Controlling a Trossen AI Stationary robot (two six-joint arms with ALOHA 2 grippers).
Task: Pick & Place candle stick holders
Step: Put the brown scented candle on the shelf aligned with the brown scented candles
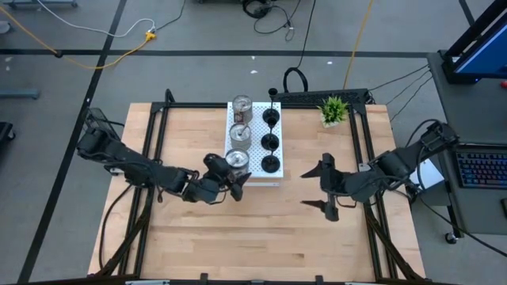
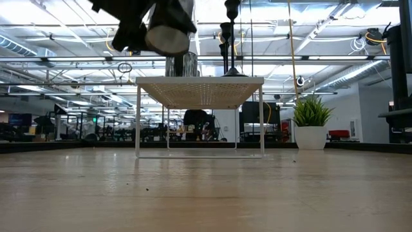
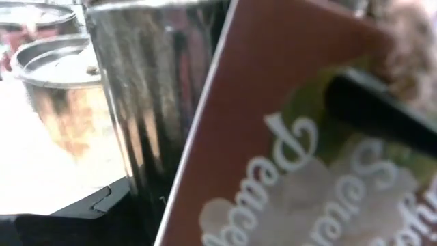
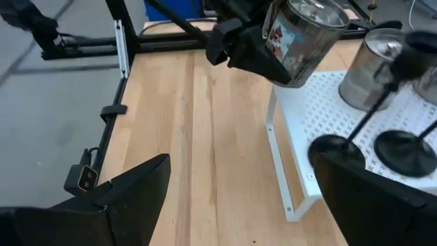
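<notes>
right wrist view shows our left gripper [image 4: 270,41] with its jaws spread wide around a silver candle holder [image 4: 304,37], tilted and lifted just above the white rack [image 4: 300,116]. two more silver and three black holders [image 1: 270,142] stand there. tilted so, it could slip or knock its neighbours. our right gripper [image 1: 328,188] waits with jaws wide, holding nothing.

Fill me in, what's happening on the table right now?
The left gripper holds a silver candle holder tilted in the air at the near corner of the white perforated stand. Two more silver holders and three black holders stand in two rows on that stand. The right gripper waits open over the bare table to the stand's right, holding nothing. A small green plant sits at the far edge.
</notes>
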